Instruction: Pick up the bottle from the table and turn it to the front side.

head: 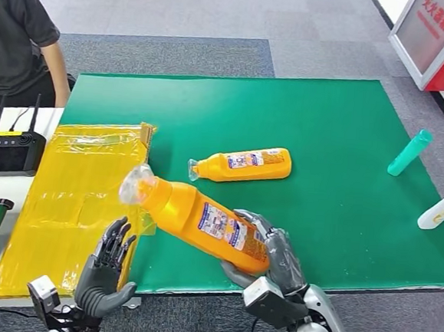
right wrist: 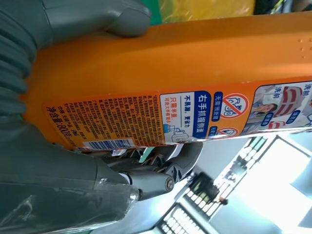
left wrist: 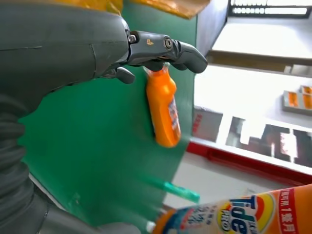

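My right hand grips the base end of an orange bottle and holds it above the green mat's near edge, its clear cap tilted up toward the left. Its back label with small print and a barcode faces up; the right wrist view shows that label and my fingers wrapped under the bottle. My left hand hovers open, fingers spread, just below the cap end and apart from it. A second orange bottle lies on its side on the mat, also seen past my left fingers as an orange bottle.
A yellow-taped piece of cardboard lies flat on the mat's left side. A teal bottle and a white bottle stand at the right edge of the green mat. A black controller sits on the white table at left, near a seated person.
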### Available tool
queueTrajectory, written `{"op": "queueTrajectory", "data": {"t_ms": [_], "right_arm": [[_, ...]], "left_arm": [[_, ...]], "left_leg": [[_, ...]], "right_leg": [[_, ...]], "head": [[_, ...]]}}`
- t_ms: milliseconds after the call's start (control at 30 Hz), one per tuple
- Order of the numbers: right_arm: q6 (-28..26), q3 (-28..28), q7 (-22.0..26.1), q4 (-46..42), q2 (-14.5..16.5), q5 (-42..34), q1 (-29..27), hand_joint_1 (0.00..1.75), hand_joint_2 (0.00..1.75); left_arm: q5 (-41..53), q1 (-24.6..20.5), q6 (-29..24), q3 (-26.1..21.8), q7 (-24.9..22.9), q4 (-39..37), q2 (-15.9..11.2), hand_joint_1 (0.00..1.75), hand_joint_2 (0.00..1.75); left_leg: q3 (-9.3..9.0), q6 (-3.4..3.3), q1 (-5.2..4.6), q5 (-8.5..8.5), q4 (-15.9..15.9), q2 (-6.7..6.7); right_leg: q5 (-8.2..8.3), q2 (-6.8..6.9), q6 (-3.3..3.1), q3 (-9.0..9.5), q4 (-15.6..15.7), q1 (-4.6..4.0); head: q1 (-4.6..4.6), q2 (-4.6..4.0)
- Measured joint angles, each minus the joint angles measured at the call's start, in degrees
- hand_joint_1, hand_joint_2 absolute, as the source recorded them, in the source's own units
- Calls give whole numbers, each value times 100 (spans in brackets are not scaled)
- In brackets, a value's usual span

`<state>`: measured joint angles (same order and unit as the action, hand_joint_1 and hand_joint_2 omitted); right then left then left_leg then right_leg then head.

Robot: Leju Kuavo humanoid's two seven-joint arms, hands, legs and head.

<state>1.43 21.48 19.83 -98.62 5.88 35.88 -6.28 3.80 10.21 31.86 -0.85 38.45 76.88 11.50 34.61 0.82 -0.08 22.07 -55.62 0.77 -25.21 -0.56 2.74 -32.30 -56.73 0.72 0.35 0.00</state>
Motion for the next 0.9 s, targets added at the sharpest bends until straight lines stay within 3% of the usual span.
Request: {"op": "queueTrajectory", "data": {"t_ms": [100, 233, 367, 900], "right_arm": [[5, 142, 374, 295, 51, -195, 25, 175, 175], [-42, 332, 663, 874, 86, -597, 25, 175, 175], [-293, 543, 940, 1439, 89, -723, -6, 175, 175], [-741, 946, 776, 2544, 87, -168, 316, 175, 175]], "left_arm": [[-448, -142, 395, 80, -92, -65, -9, 0, 175], [-1302, -254, 709, 322, -571, -172, -64, 0, 175], [-1596, -259, 849, 620, -480, -339, -168, 0, 175], [-2059, -446, 1264, 1656, -450, -526, -701, 0, 175]], "left_leg": [[0, 1, 2, -1, 0, 0], [-1, 1, 2, -1, 0, 0], [2, 0, 2, 0, 0, 0], [1, 4, 2, 1, 0, 0]], "right_leg": [[0, 0, 0, 0, 0, -2], [0, 0, 0, 3, 0, -3], [-1, 0, 0, 0, 0, -1], [0, 0, -1, -1, 0, -2]], "head": [[-1, 0], [-1, 0], [0, 0], [-1, 0]]}}
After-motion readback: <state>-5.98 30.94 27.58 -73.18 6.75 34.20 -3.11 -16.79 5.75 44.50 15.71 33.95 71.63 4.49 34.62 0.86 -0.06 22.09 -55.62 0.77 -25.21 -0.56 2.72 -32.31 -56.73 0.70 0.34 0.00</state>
